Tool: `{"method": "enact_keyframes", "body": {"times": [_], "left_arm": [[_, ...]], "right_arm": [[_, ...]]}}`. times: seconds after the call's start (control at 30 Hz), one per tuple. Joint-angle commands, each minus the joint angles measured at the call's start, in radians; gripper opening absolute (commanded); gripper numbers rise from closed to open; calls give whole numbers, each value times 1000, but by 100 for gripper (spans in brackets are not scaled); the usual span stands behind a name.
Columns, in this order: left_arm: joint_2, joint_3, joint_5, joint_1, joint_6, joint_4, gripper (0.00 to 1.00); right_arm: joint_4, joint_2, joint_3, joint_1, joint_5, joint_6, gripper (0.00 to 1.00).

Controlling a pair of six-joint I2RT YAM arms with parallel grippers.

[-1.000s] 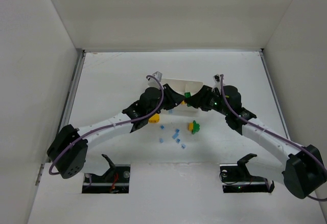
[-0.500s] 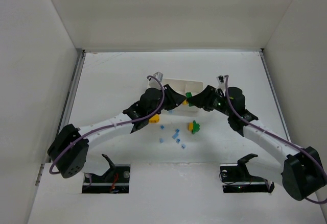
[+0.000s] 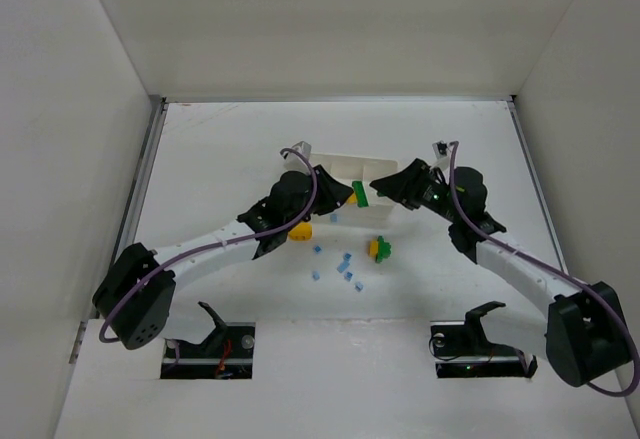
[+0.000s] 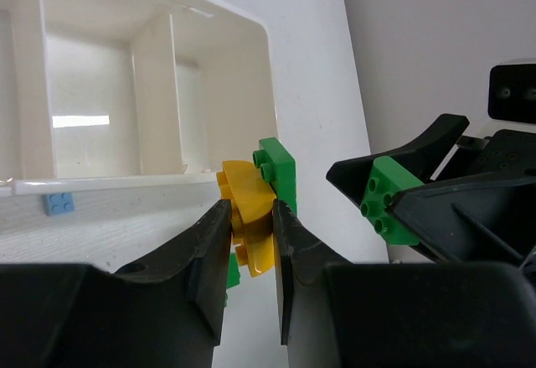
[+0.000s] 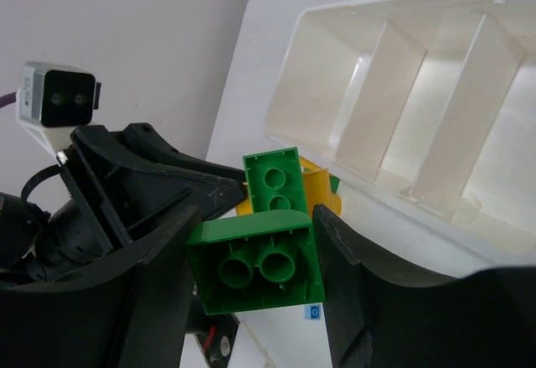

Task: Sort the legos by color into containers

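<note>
My left gripper (image 3: 338,197) (image 4: 249,210) is shut on a yellow lego (image 4: 249,232) that has a small green lego (image 4: 278,169) stuck to it. My right gripper (image 3: 378,191) (image 5: 255,217) is shut on a larger green lego (image 5: 255,266), held just apart from that pair (image 5: 275,179). Both hover at the near edge of the white tray (image 3: 345,167) (image 4: 251,41) (image 5: 293,66). The compartments that show look empty. On the table lie a yellow lego (image 3: 300,231), a yellow-green clump (image 3: 379,248) and several tiny blue legos (image 3: 345,264).
One blue lego (image 4: 59,204) lies against the tray's near wall. White walls enclose the table on three sides. The two arm bases and their mounts (image 3: 210,339) sit at the near edge.
The grippers were pressed together over the legos. Now the right gripper has drawn back to the right with its green lego, and the left keeps the yellow-and-green pair.
</note>
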Motion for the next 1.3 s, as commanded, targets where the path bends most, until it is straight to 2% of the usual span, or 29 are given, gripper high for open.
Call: {"method": "enact_keyframes", "body": {"times": [0.0, 0.23, 0.53, 0.73, 0.87, 1.03, 1.2, 1.27], "left_arm": [[-19, 10, -10, 11, 19, 25, 6], [-132, -46, -13, 119, 9, -18, 7], [-283, -117, -40, 238, 5, -93, 8], [-307, -141, -14, 249, 5, -93, 9], [-307, -143, 21, 255, 5, -93, 9], [-301, -145, 44, 258, 5, -91, 9], [-280, -141, 64, 257, -1, -85, 9], [-270, -135, 75, 257, -7, -84, 9]], "right_arm": [[54, 14, -3, -1, 21, -14, 25], [-125, 65, 115, 65, 228, -155, 27], [-191, 301, 315, 175, 394, -235, 31], [-230, 463, 452, 183, 447, -253, 40], [-242, 522, 510, 186, 457, -253, 50], [-251, 548, 529, 191, 480, -257, 66], [-251, 533, 529, 191, 482, -263, 75], [-251, 514, 523, 195, 480, -269, 75]]}}
